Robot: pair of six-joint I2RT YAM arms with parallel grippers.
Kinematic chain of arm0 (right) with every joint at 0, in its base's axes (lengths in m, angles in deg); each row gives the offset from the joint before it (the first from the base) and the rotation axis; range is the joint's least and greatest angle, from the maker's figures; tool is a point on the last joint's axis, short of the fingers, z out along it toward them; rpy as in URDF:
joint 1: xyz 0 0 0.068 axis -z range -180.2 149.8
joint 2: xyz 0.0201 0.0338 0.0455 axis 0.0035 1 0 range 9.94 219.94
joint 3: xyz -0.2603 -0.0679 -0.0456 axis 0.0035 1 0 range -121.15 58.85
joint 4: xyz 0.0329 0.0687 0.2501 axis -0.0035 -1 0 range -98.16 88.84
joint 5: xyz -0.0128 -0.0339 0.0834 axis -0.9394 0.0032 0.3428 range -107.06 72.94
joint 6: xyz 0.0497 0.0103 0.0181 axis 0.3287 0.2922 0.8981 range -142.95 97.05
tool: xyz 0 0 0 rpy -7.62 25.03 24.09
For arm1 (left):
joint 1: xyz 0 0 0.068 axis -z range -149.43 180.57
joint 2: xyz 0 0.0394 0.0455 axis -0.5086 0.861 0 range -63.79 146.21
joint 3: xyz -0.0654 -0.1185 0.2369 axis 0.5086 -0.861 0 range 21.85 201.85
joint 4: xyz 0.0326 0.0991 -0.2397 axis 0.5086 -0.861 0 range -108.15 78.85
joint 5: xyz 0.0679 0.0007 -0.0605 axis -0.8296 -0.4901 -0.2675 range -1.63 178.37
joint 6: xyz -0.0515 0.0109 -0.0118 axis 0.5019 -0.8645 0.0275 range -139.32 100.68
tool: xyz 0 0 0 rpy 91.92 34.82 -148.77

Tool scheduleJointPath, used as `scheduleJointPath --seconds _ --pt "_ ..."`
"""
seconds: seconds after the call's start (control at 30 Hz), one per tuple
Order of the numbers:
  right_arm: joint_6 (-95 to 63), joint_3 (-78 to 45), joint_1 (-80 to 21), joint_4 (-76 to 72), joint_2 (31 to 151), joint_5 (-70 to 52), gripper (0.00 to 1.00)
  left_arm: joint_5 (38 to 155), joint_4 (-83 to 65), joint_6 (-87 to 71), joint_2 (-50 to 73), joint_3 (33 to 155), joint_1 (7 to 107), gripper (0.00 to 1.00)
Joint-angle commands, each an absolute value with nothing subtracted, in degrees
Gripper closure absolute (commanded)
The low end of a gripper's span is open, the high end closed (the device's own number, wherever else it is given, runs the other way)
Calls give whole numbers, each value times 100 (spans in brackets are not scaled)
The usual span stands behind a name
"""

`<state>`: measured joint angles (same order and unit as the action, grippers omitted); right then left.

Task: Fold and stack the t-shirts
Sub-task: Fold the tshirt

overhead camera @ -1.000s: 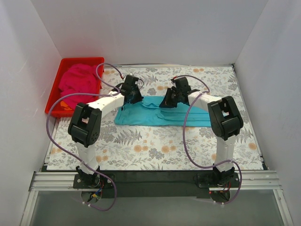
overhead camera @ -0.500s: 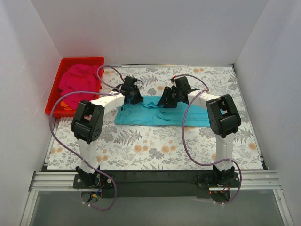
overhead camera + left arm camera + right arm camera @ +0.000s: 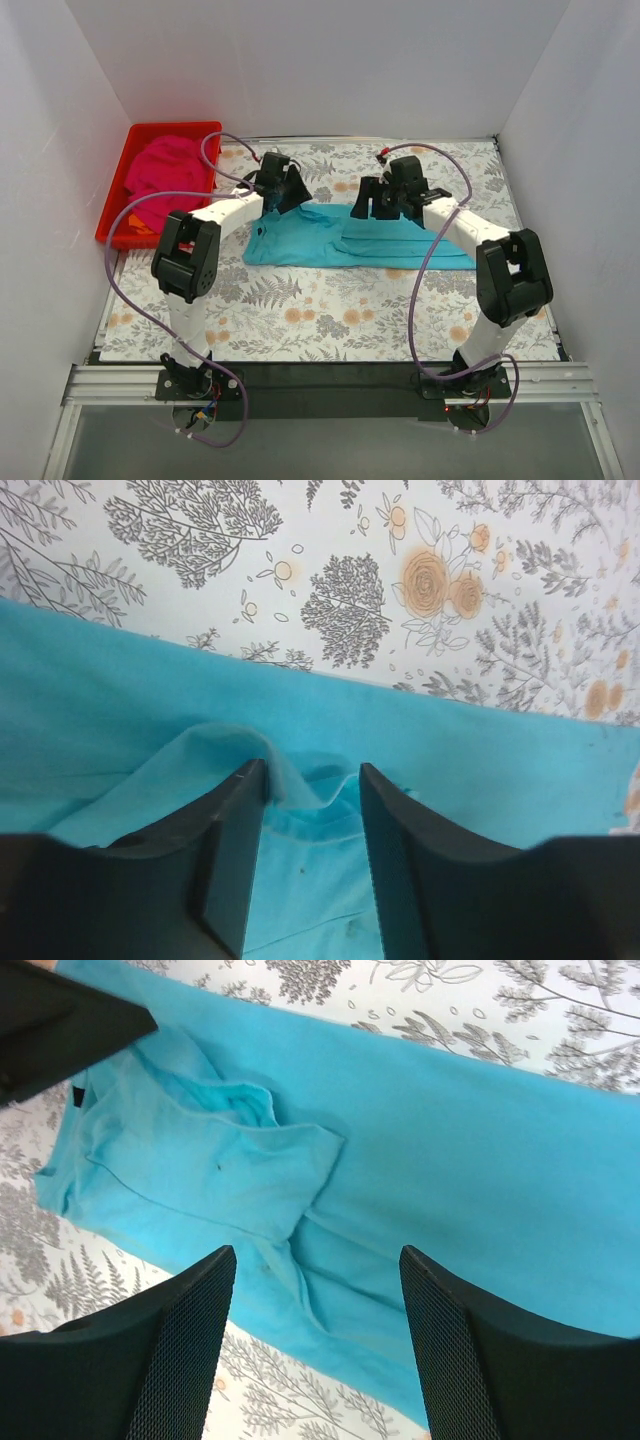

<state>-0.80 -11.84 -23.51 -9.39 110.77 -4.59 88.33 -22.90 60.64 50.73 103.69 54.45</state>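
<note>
The turquoise t-shirt (image 3: 350,240) lies folded in a long band across the middle of the floral table. My left gripper (image 3: 289,191) hangs over its far left corner. In the left wrist view that gripper (image 3: 312,780) is open, and a raised fold of the turquoise cloth (image 3: 450,750) leans against its left finger (image 3: 235,850). My right gripper (image 3: 372,206) is over the shirt's far edge near the middle. It (image 3: 315,1260) stands wide open above the cloth (image 3: 480,1140), holding nothing. The magenta-pink t-shirt (image 3: 165,175) lies bunched in the red tray (image 3: 175,127).
The red tray sits at the far left corner against the white wall (image 3: 60,150). White walls close in the table on three sides. Purple cables (image 3: 430,260) loop from both arms. Bare floral tablecloth (image 3: 330,310) shows between the shirt and the arm bases.
Both grippers have opened and let go of the turquoise shirt. The right arm has swung to the right, and more of the shirt's right end now shows.
</note>
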Motion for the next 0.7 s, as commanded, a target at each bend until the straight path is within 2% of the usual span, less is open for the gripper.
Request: scheduleJointPath --seconds 0.0,0.07,0.2,0.43,0.57,0.63,0.67 --pt "-615 -857 -2331 -1223 10662 -861 38 8775 -2240 6251 4775 10254 5360 51" --pt "-765 -628 -2314 -1408 10416 -1072 37 8644 -2258 6225 4347 9939 5325 33" --pt "-853 -66 -2113 -1619 9933 -1371 36 8179 -2635 6189 3372 9272 5202 18" --pt "-494 1032 -1032 -1786 8827 -1408 33 7659 -3523 6592 1594 7487 5079 16" --pt "-134 1516 -83 -1778 8509 -951 32 7861 -3471 6839 1294 6791 4930 16" --pt "77 1815 811 -1673 8430 -487 32 8010 -3322 6979 1346 6572 4772 17" --pt "148 1929 815 -1594 8403 -319 32 8037 -3260 7024 1373 6518 4771 18"
